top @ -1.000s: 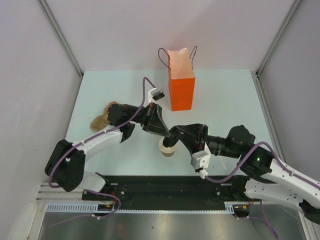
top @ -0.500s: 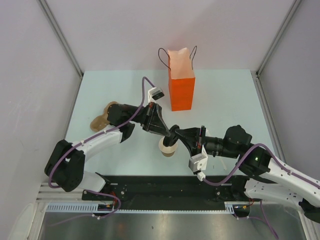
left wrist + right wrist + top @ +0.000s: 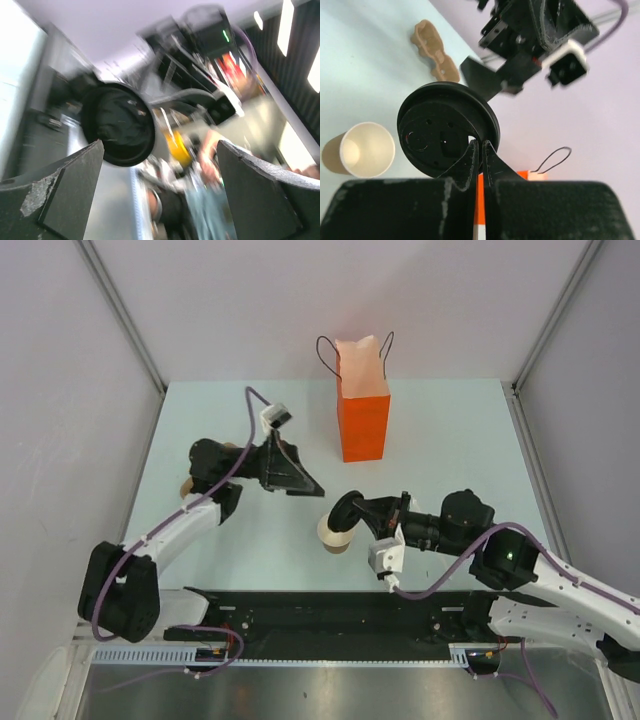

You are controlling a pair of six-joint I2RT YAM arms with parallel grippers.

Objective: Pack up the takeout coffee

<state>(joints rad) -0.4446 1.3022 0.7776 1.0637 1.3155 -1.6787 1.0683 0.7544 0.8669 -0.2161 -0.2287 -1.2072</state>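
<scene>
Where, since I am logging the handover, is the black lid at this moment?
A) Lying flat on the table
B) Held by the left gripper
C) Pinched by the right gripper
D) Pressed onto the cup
C: in the right wrist view the right gripper is shut on the rim of the black lid, while the kraft-paper cup is uncovered and the left gripper is open.

Both arms are built from white shell links joined by black cylindrical joints. A purple cable [image 3: 243, 430] is looped along the left arm [image 3: 178, 532], and another purple cable [image 3: 430, 592] along the right arm [image 3: 560, 592]. A small white camera block [image 3: 273, 418] is carried at each wrist. A green light [image 3: 513, 556] is shown on the right arm's black housing. The left arm's fingers [image 3: 60, 200] are matte black, chipped grey at one edge.
</scene>
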